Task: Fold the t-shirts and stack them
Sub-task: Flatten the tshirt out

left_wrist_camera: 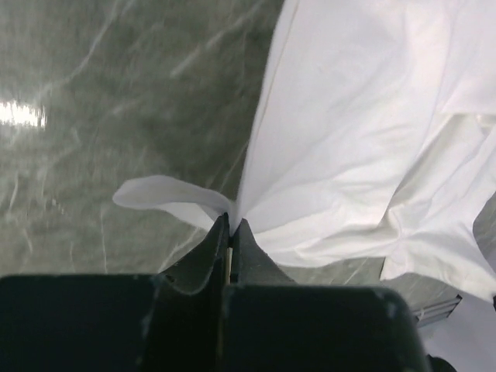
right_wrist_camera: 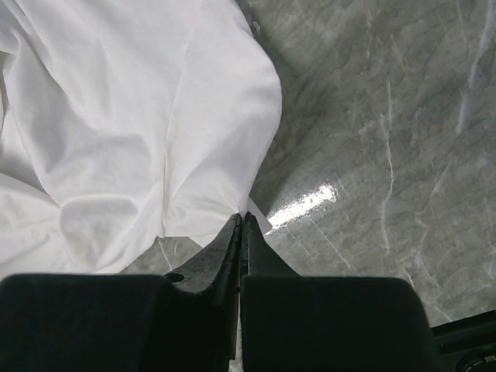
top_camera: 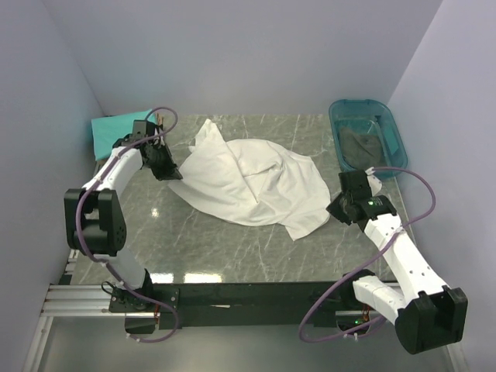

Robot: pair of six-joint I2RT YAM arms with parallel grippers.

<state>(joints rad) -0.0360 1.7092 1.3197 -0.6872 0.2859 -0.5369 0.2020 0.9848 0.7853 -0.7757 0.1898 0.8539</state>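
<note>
- Top view: one white shirt [top_camera: 248, 182] lies crumpled, soft and creased, mid-way across the veined grey marble table [top_camera: 232, 248]. One teal shirt [top_camera: 112, 132] sits folded flat at the far-left corner. One dark shirt [top_camera: 360, 149] lies bunched in the translucent tub [top_camera: 391, 132] at far right. Two arms reach in with bent elbows, the left gripper [top_camera: 172, 172] at the white shirt's left edge and the right gripper [top_camera: 339, 205] at its right edge.
- Left wrist: the jaws are clamped together on a curled fold of the white shirt's [left_wrist_camera: 364, 139] hem.
- Right wrist: the jaws are pressed together, pinching the white shirt's [right_wrist_camera: 132, 116] rounded edge.
</note>
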